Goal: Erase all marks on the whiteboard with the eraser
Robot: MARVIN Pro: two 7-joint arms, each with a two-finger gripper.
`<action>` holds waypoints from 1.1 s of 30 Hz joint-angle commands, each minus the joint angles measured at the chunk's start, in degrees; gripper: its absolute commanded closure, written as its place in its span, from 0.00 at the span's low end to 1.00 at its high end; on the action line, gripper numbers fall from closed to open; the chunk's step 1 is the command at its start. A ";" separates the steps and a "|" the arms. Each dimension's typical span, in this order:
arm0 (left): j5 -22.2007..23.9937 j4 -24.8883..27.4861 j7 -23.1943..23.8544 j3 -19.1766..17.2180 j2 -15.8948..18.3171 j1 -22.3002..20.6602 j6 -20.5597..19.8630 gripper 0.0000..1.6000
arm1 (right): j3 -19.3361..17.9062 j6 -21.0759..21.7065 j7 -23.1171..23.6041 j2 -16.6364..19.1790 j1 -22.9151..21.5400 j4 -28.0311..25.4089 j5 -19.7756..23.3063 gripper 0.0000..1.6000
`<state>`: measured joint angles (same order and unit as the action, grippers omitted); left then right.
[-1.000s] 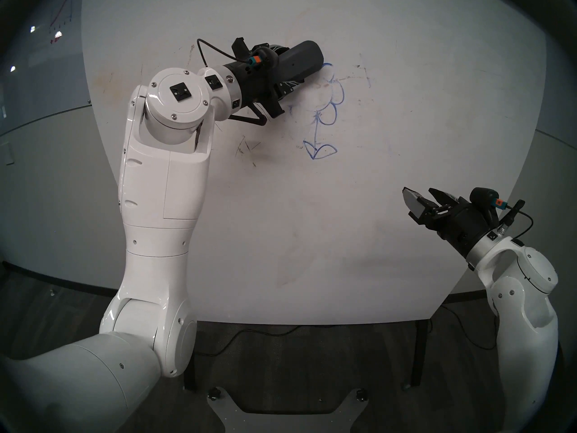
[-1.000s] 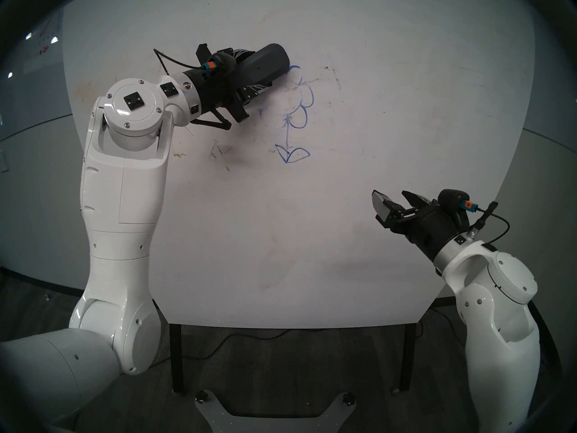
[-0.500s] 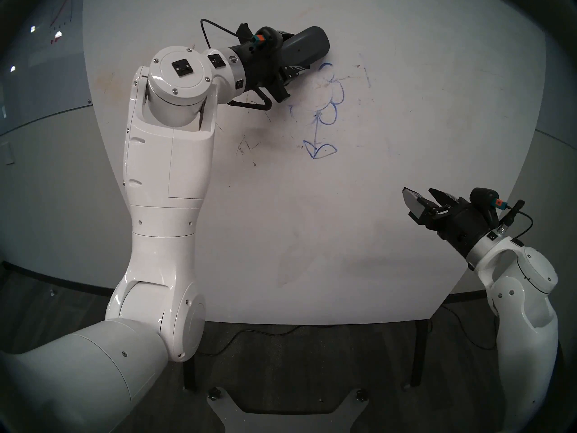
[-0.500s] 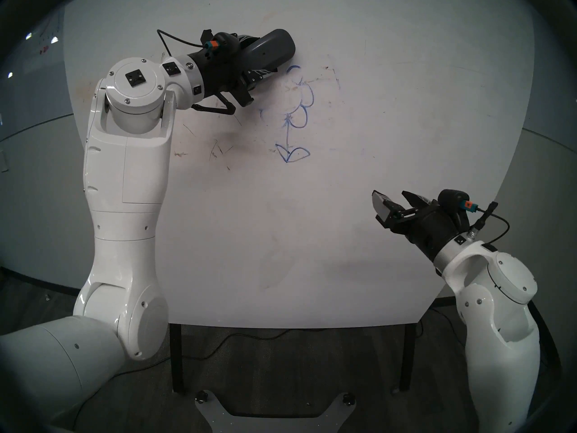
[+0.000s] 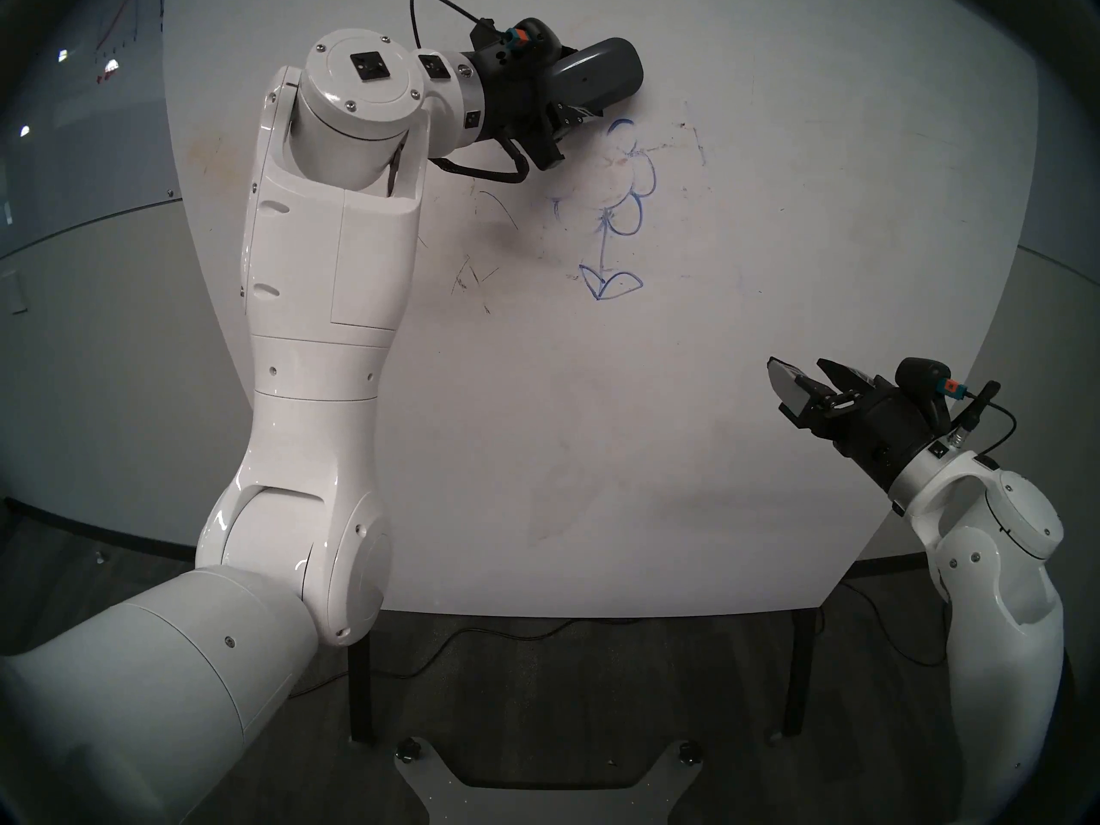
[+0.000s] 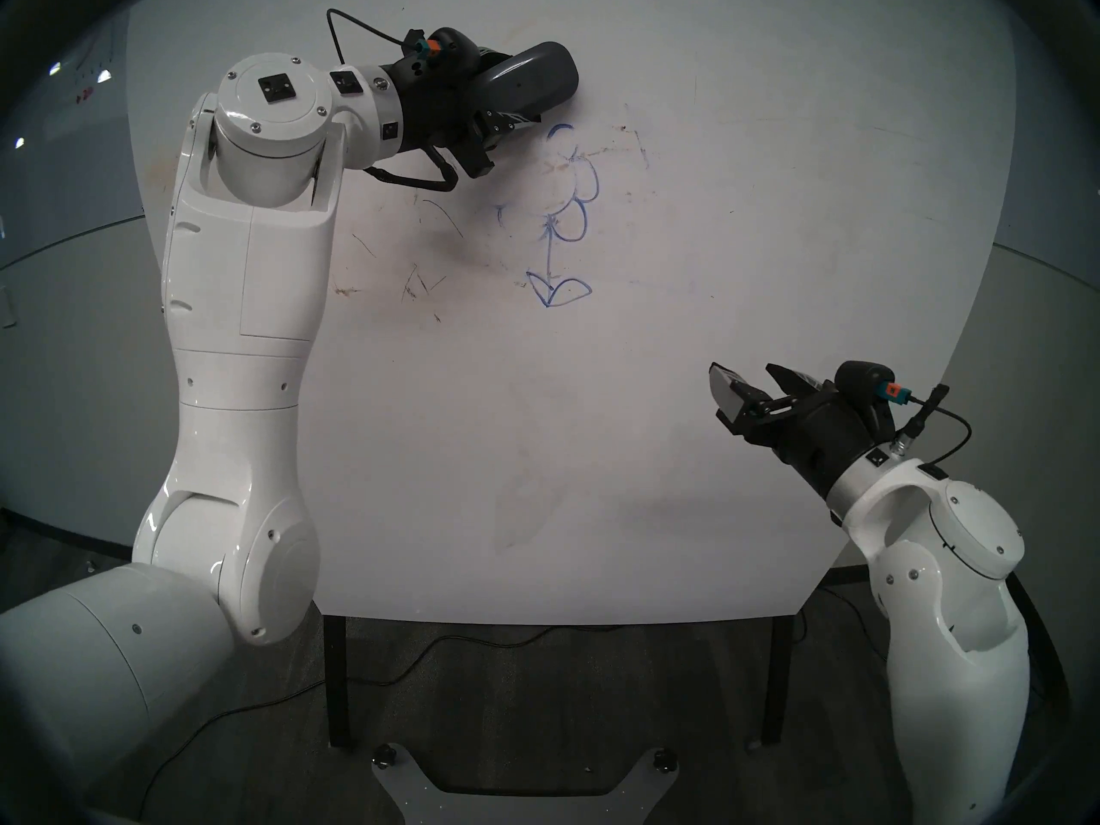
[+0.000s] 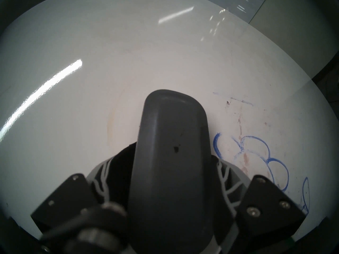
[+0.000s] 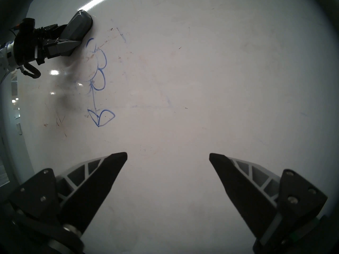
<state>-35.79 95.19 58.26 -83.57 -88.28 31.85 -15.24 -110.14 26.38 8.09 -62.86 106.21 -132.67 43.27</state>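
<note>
The whiteboard (image 5: pixel 595 419) fills the head views. On it the marks (image 5: pixel 605 243) form a blue flower: right petals, stem and two leaves are sharp, the left petals only faint traces. My left gripper (image 5: pixel 574 85) is shut on the dark grey eraser (image 5: pixel 601 74). The eraser's far end rests against the board just above and left of the top petal arc (image 7: pixel 217 143). In the left wrist view the eraser (image 7: pixel 170 156) sits between both fingers. My right gripper (image 5: pixel 800 371) hangs open and empty before the board's lower right, well below the marks (image 8: pixel 93 97).
Short brown and black scratches (image 5: pixel 470 279) lie left of the flower. A grey wall panel with a red graph (image 5: pixel 119 32) is at the far left. Below the board's bottom edge are black stand legs (image 5: pixel 360 687) and a floor cable (image 5: pixel 476 636).
My left arm has carried the eraser upward and slightly right, from over the flower's upper left to above its top arc. The right arm has not moved.
</note>
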 commanded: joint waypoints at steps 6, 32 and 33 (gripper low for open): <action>-4.44 -6.10 -0.17 1.76 1.76 -0.27 -4.04 1.00 | 0.02 -0.11 0.15 0.14 -0.27 -1.00 0.00 0.00; -0.21 -3.84 1.81 3.54 4.65 8.05 -3.39 1.00 | 0.03 -0.13 0.18 0.13 -0.31 -0.84 0.02 0.00; -0.31 -3.04 2.28 4.17 5.29 7.44 -4.10 1.00 | 0.03 -0.13 0.18 0.13 -0.31 -0.84 0.02 0.00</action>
<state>-33.83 97.85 60.01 -80.78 -85.58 33.71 -16.60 -110.14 26.38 8.11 -62.86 106.21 -132.66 43.27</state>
